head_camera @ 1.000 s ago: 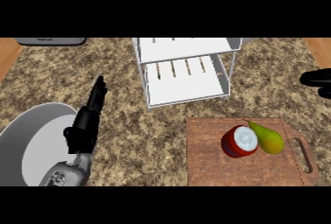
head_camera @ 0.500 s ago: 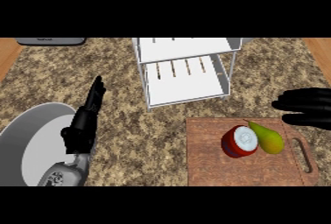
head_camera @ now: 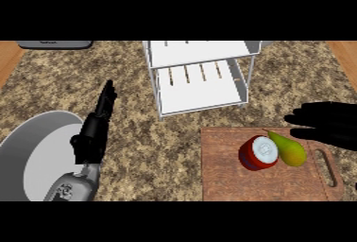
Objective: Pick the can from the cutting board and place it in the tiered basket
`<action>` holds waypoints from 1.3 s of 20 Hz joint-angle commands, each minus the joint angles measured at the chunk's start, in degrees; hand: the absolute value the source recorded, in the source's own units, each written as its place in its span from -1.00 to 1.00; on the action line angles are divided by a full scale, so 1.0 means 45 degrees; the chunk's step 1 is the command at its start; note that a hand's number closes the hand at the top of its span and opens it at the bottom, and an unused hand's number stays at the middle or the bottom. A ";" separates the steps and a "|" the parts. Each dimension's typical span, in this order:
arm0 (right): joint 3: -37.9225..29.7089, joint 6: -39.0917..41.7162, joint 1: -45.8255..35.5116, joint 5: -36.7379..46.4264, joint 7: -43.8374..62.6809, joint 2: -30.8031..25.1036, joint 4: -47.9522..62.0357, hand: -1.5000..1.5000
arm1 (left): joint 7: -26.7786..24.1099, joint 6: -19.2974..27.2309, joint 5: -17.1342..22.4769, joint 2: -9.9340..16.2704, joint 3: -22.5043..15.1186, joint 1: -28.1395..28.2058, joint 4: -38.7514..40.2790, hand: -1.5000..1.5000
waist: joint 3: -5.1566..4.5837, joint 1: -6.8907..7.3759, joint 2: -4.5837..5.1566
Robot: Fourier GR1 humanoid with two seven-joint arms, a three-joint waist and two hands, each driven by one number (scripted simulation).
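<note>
The can (head_camera: 259, 153) stands on the cutting board (head_camera: 230, 182), at the near right of the desk (head_camera: 140, 118), with its pale round end turned up toward the view. A green pear (head_camera: 289, 148) lies touching it on the right. The right hand (head_camera: 327, 124) hovers over the far right corner of the board, near the can but not touching it; its fingers are spread apart and hold nothing. The left hand (head_camera: 94, 134) is at the left, beside a large grey plate (head_camera: 31, 160), with straight fingers pointing far, at rest.

I judge the can to be stiff and rather light, with a smooth red wall that may roll or slip. The best hold seems across its curved sides, but the pear blocks one side. The tiered basket (head_camera: 202, 78) stands far from the board, its white shelves open.
</note>
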 commanded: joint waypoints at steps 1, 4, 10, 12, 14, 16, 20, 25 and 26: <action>0.0408 0.0283 0.0069 0.1845 -0.3219 -0.0524 0.0721 -1.00 | -0.0223 -0.0331 0.0201 0.0019 0.0241 0.0037 0.0025 0.00 | -0.0003 0.0052 0.0009; 0.1157 -0.1099 0.0568 0.3174 -0.4207 -0.0965 0.0838 -1.00 | -0.0310 -0.0126 -0.0055 -0.0096 0.0171 0.0405 -0.0007 0.00 | -0.0004 0.0012 -0.0009; 0.1762 -0.2574 0.0791 0.3478 -0.5761 -0.2206 0.0928 -1.00 | -0.0220 -0.0886 0.0487 0.0439 0.0974 -0.0031 0.0216 0.00 | -0.0019 -0.0103 -0.0043; 0.2262 -0.3656 0.0475 0.4182 -0.6586 -0.2359 0.1478 -1.00 | 0.0549 -0.0782 0.0196 0.0497 0.0774 -0.0233 -0.0348 0.00 | -0.0013 0.0015 -0.0036; 0.2803 -0.4833 0.0795 0.4939 -0.6762 -0.2047 0.1481 -1.00 | -0.0266 -0.0402 -0.0153 0.0074 0.0575 0.0338 -0.0121 0.00 | -0.0022 -0.0041 -0.0048; 0.3229 -0.5593 0.0448 0.5543 -0.7431 -0.1998 0.2579 -1.00 | -0.0556 -0.0630 -0.0111 -0.0080 0.0484 0.0407 0.0274 0.00 | -0.0026 0.0029 -0.0013; 0.3631 -0.5842 0.0838 0.6151 -0.6044 -0.0891 0.2339 -1.00 | -0.0327 -0.0764 -0.0163 -0.0198 0.0836 0.0078 0.0162 0.00 | -0.0035 -0.0093 -0.0057; 0.3326 -0.6390 0.0392 0.6820 -0.7119 -0.0881 0.4330 -1.00 | -0.0343 -0.1299 0.0003 -0.0025 0.1243 0.0149 0.0196 0.00 | -0.0034 -0.0076 -0.0043; 0.3541 -0.5483 -0.0058 0.6495 -0.5993 -0.0349 0.3782 -1.00 | -0.0395 -0.1035 -0.0364 -0.0469 0.0674 0.0545 0.0113 0.00 | -0.0038 -0.0064 -0.0054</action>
